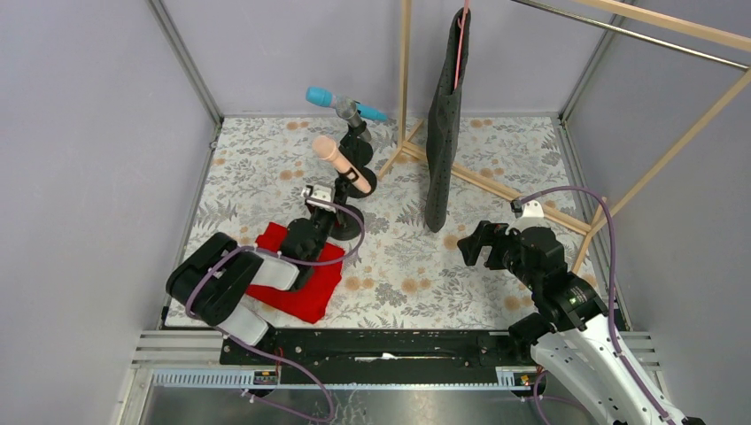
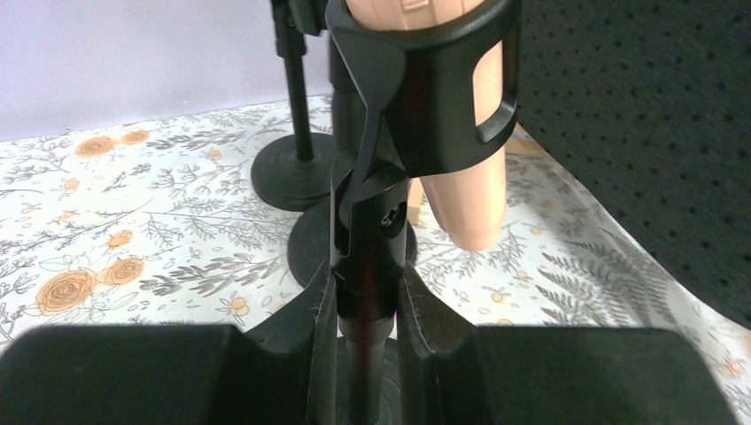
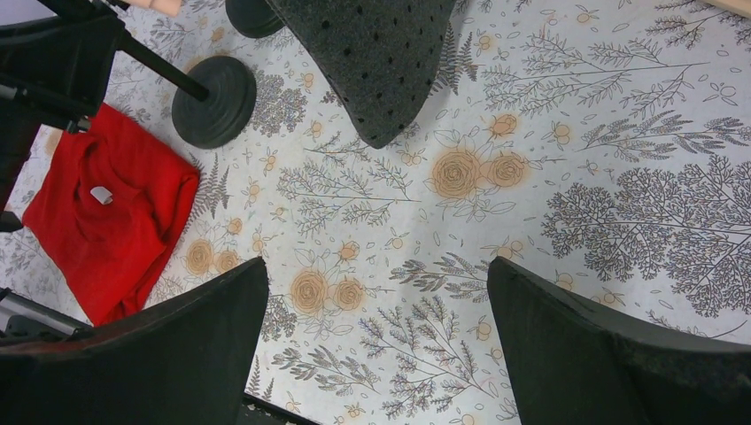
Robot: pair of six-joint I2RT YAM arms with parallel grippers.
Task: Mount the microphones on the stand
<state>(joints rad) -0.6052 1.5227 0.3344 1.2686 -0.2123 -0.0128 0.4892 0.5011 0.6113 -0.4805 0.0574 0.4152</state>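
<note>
— What have your claws got?

— My right claw (image 3: 376,274) is spread wide over the flowered table cover (image 3: 620,177) and holds nothing. My left claw (image 2: 367,297) is pressed together on the pole (image 2: 359,257) of the nearest stand, just under the swivel of its clip (image 2: 425,97).

— And the microphones?

— The peach-pink microphone (image 2: 474,177) sits slanted in that clip, its tail hanging out below. Farther back, the cyan-blue microphone (image 1: 332,99) lies across the top of another stand.

— How would one handle?

— I judge them stiff, smooth-barrelled and fairly light, with most of the weight at the rounded head. That makes them likely to slide or swing in a pinch. I would take one across the middle of the barrel, never by the head. The clip looks like springy plastic that holds by friction, so pressing a barrel in would shove the whole stand.

— Will the stand bear that?

— It is a thin rigid pole on a small round base (image 3: 212,102), just beside the red cloth (image 3: 106,212). I think it is top-heavy once loaded. A pinch low under the swivel should steady it.
</note>
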